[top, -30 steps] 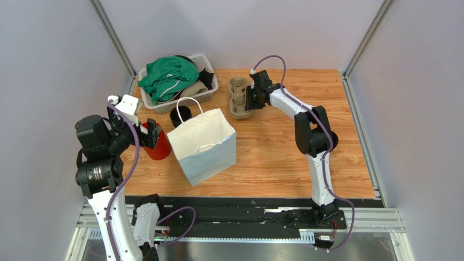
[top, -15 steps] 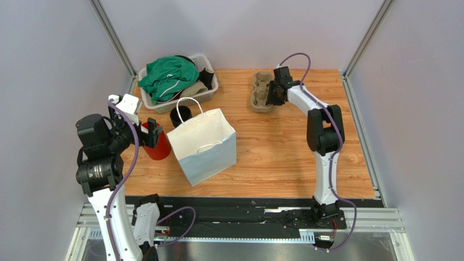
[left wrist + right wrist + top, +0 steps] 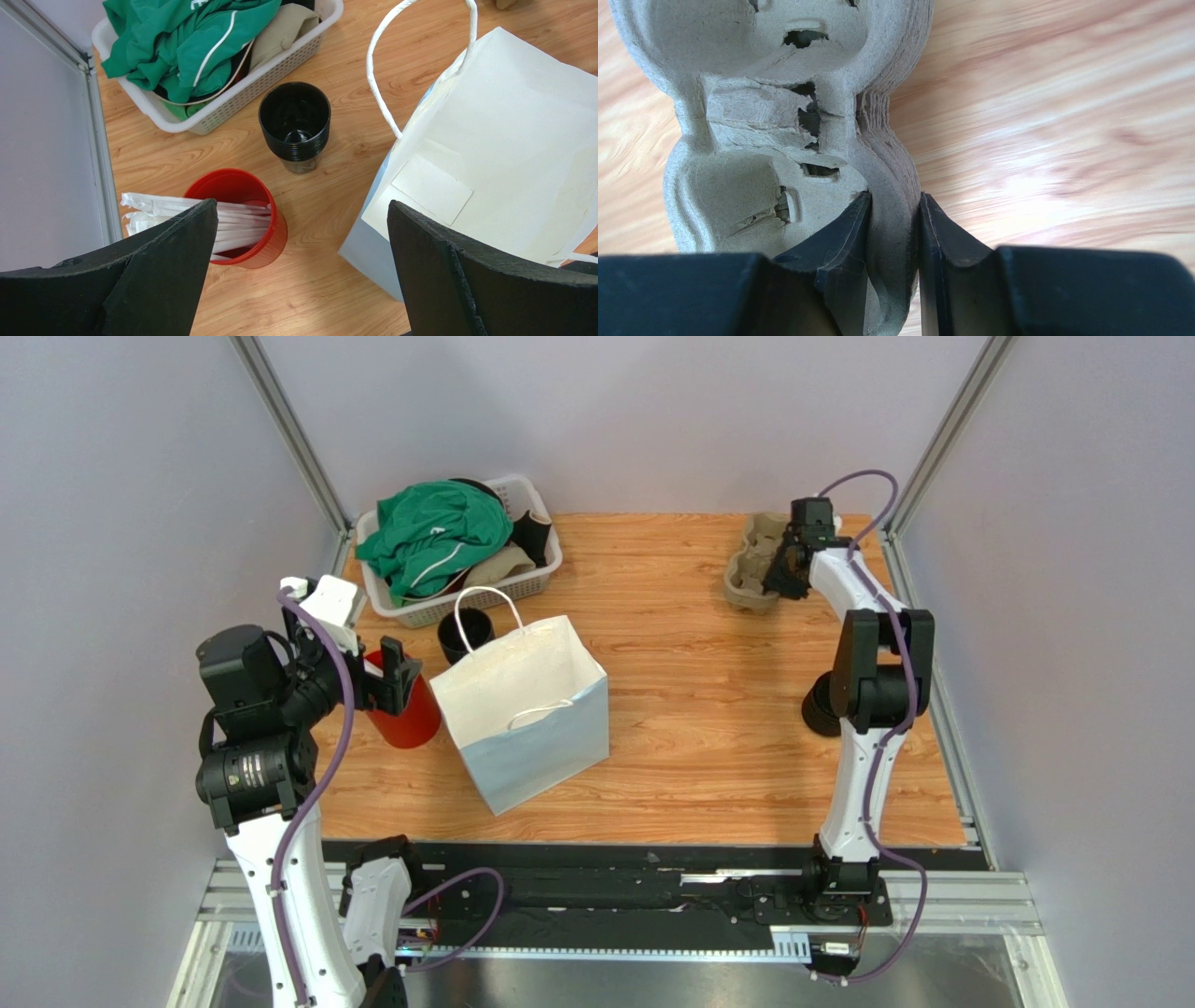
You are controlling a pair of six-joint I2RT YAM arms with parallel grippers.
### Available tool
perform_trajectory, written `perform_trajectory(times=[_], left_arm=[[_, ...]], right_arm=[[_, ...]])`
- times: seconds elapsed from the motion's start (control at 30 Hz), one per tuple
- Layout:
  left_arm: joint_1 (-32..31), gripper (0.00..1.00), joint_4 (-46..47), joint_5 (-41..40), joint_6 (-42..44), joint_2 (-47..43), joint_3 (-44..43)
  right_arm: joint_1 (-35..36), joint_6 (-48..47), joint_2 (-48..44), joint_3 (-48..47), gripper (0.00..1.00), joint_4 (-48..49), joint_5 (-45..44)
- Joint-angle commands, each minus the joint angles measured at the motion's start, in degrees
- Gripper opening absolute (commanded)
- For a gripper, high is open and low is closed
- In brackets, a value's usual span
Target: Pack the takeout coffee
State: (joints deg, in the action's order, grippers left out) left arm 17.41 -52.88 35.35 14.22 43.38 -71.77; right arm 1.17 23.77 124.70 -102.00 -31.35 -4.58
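No lidded black coffee cup shows in any view. My left gripper [image 3: 397,679] is open and empty; in the left wrist view [image 3: 302,210] it hovers between the red cup with white straws [image 3: 242,203] and the white paper bag [image 3: 505,140]. The bag [image 3: 526,707] stands open beside the red cup [image 3: 410,717]. My right gripper [image 3: 783,567] is shut on the rim of a stack of brown pulp cup carriers [image 3: 753,560] at the table's far right corner. In the right wrist view [image 3: 894,203] its jaws pinch the carrier's edge [image 3: 759,105].
A short black round open piece [image 3: 464,632] stands behind the bag; it also shows in the left wrist view [image 3: 295,122]. A white basket [image 3: 526,574] of green and tan clothes sits at the back left. Grey walls close in left, back and right.
My right gripper has carried the pulp carriers from the back middle of the table to the far right corner. The left arm has not moved.
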Motion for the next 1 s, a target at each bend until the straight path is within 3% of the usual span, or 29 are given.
perform_trajectory(times=[0.0,0.1,0.2,0.23,0.33,0.5,0.77,0.97], left_arm=[[0.61,0.99,1.99,1.73,-0.94,0.39,0.05],[0.61,0.99,2.0,2.26,-1.03,0.66,-0.04],[0.61,0.99,1.99,2.44,-1.21,0.75,-0.13],[0.61,0.99,1.99,2.44,-1.3,0.75,-0.13],[0.61,0.99,1.99,2.35,-1.39,0.75,0.14],[0.52,0.99,2.08,2.35,-1.03,0.66,0.4],[0.61,0.99,1.91,2.44,-1.21,0.22,0.66],[0.69,0.99,1.91,2.88,-0.95,-0.48,1.28]], right_arm=[[-4.24,2.07,-4.03,1.09,0.15,0.68,-2.45],[-5.47,1.55,-3.24,1.19,0.16,0.33,-1.75],[-5.48,-0.03,-2.89,0.75,0.24,-0.64,-1.75],[-5.56,-0.3,-3.24,1.27,0.35,-0.73,-1.92],[-5.48,-1.62,-5.96,2.23,0.52,-1.07,-2.71],[-5.48,-3.73,-12.8,4.0,0.66,-1.6,-3.5],[-5.56,-14.09,-17.05,1.37,0.65,-3.1,-0.79],[-5.56,-32.89,1.22,-27.17,0.63,-21.01,3.7]])
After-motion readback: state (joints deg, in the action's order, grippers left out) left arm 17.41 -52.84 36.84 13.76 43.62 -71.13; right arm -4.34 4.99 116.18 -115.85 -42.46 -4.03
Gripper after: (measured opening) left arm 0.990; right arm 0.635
